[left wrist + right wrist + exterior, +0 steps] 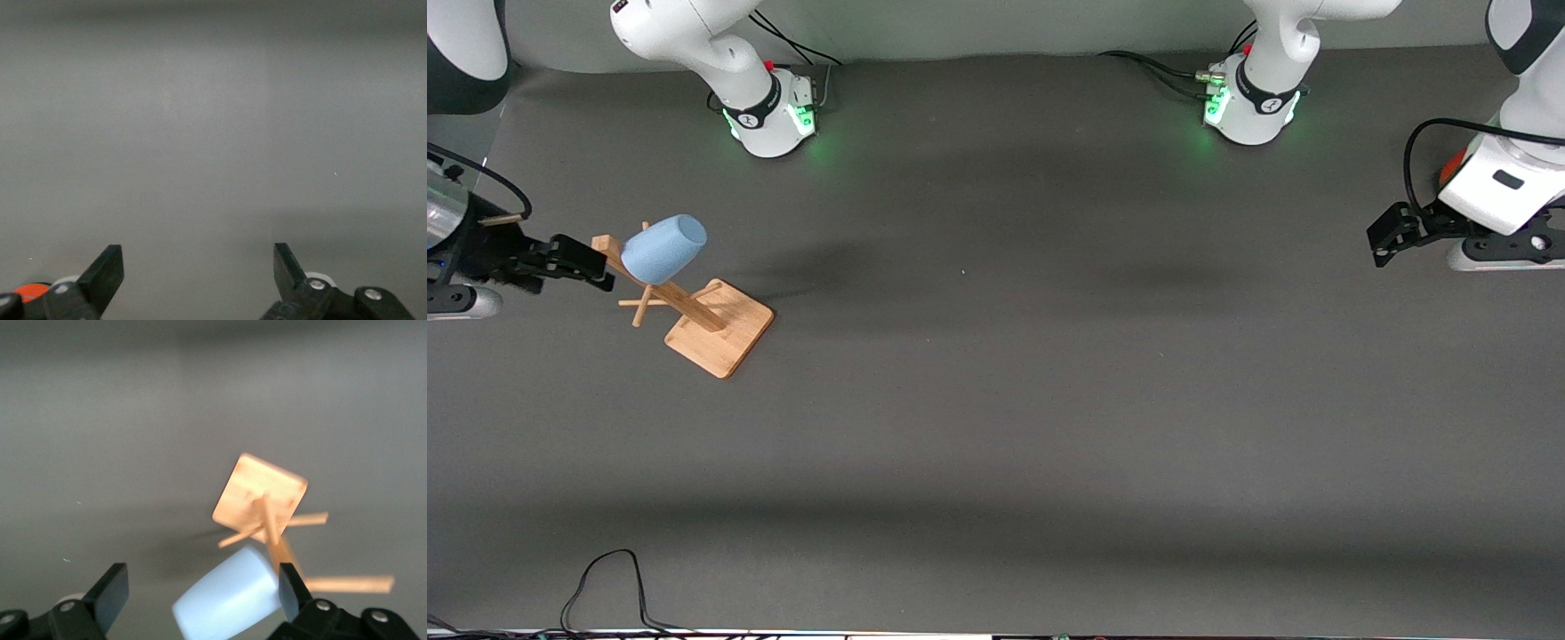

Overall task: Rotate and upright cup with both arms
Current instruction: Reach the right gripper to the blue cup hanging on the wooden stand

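Hanging on one wooden rack (pixel 716 333): one cup (pixel 663 248); two arms wait.

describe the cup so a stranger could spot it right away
Look toward the right arm's end of the grey table for the wooden peg stand. The cup hangs tilted on its upper peg. It is the only light-blue thing there, a plain handleless tumbler.

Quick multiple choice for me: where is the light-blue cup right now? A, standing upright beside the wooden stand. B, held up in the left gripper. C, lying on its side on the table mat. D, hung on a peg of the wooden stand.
D: the light-blue cup sits tilted on a peg of the wooden stand, off the mat, while the right gripper hovers open next to it, not gripping.
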Robot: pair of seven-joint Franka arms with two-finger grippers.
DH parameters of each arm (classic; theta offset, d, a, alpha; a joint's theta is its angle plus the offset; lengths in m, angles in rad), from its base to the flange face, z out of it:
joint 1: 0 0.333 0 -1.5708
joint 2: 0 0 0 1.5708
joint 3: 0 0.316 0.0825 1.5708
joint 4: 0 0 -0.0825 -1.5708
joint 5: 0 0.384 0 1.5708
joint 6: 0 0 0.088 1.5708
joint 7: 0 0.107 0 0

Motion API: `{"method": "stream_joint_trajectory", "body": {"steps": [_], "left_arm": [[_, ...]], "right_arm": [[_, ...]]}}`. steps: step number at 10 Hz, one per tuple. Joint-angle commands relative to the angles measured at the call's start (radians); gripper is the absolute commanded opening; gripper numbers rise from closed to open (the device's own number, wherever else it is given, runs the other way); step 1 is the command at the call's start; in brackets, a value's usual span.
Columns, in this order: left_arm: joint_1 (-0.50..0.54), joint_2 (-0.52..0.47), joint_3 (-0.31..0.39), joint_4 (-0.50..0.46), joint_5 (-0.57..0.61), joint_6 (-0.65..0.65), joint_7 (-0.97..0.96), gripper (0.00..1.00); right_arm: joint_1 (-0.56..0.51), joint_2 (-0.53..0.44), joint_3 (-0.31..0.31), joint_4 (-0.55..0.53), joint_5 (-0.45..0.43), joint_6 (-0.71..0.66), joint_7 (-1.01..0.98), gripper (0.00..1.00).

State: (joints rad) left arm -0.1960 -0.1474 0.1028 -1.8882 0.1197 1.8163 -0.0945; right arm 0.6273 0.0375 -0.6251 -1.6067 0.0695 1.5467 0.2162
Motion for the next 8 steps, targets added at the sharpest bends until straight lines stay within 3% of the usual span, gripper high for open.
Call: {"method": "stream_joint_trajectory", "body": {"steps": [1,4,6,8], "left_arm": [[-0.010,-0.012,0.006,0.001,0.006,0.003,-0.007,1.00],[-0.010,-0.003,0.006,0.017,0.001,0.001,-0.004,1.00],[-0.007,0.044,0.006,0.091,0.001,-0.046,-0.002,1.00],[-0.005,0.110,0.006,0.196,0.000,-0.113,0.012,1.00]], "right_arm": [[0.014,-0.045,-0.013,-0.054,0.053,-0.075,0.388,1.00],[0.008,-0.096,-0.031,-0.169,0.119,-0.056,0.761,1.00],[0.006,-0.128,-0.099,-0.260,0.159,0.002,0.802,1.00],[0.006,-0.151,-0.128,-0.365,0.165,0.097,0.804,1.00]]}}
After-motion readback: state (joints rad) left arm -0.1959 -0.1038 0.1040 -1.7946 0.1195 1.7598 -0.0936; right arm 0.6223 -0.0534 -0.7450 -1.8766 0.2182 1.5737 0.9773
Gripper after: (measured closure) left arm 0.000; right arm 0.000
